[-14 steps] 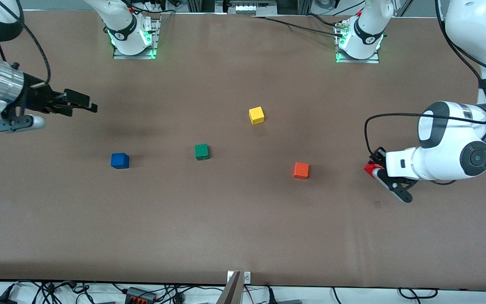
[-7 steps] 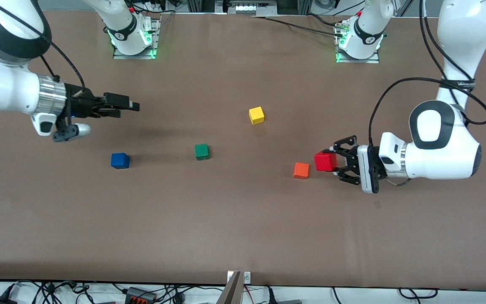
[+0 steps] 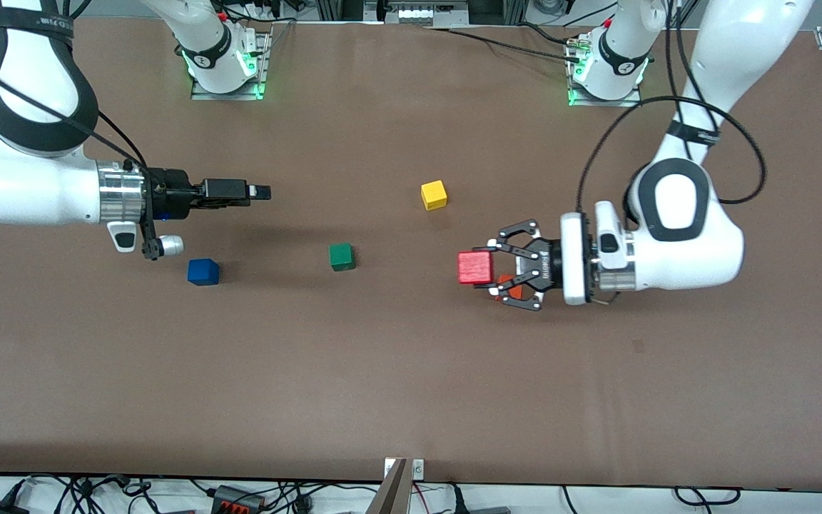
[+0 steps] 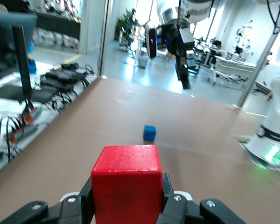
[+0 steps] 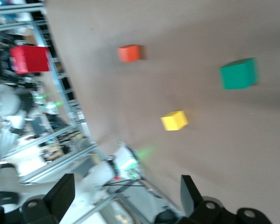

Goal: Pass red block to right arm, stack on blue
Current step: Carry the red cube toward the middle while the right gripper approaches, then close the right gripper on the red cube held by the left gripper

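Note:
My left gripper (image 3: 481,269) is shut on the red block (image 3: 474,267) and holds it in the air over the orange cube, pointing toward the right arm's end. In the left wrist view the red block (image 4: 127,184) fills the space between the claw fingers (image 4: 170,205). The blue cube (image 3: 203,272) sits on the table toward the right arm's end; it also shows in the left wrist view (image 4: 149,133). My right gripper (image 3: 259,192) is open and empty, held tilted partly downward in the air above the table between the blue and green cubes, pointing toward the left gripper. In the right wrist view its fingers (image 5: 60,193) stand wide apart, and the red block (image 5: 30,59) shows farther off.
A green cube (image 3: 341,256) lies mid-table, and a yellow cube (image 3: 434,194) lies farther from the front camera. An orange cube (image 3: 506,280) is mostly hidden under the left gripper. The right wrist view shows the orange (image 5: 129,53), green (image 5: 238,73) and yellow (image 5: 174,120) cubes.
The left arm has carried the red block from its end of the table to over the orange cube. The right gripper has moved in toward the table's middle.

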`<state>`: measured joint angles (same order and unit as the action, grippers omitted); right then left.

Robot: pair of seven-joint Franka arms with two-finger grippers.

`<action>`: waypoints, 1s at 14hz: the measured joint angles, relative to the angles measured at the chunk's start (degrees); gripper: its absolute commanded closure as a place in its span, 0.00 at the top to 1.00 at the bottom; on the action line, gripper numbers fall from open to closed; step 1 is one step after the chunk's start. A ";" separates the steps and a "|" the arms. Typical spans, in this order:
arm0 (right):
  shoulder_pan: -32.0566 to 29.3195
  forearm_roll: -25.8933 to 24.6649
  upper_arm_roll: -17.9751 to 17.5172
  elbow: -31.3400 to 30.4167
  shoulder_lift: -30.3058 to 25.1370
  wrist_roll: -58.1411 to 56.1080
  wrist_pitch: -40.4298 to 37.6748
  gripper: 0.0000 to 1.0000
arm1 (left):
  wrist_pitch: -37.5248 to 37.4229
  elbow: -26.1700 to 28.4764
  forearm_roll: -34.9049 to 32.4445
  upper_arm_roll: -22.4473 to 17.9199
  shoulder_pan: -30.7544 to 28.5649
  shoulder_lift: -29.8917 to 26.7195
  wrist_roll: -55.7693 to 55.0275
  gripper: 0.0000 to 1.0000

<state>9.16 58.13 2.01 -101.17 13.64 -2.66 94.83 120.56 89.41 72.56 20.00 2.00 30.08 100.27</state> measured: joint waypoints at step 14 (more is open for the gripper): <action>0.12 28.10 0.30 7.10 17.22 -13.52 -9.30 1.00 | 19.58 2.82 16.59 8.95 6.85 0.52 6.88 0.07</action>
<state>9.28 86.23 2.31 -94.07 30.86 -16.18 85.53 140.14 92.24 89.15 28.94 8.85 30.59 107.14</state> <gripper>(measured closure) 0.000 0.445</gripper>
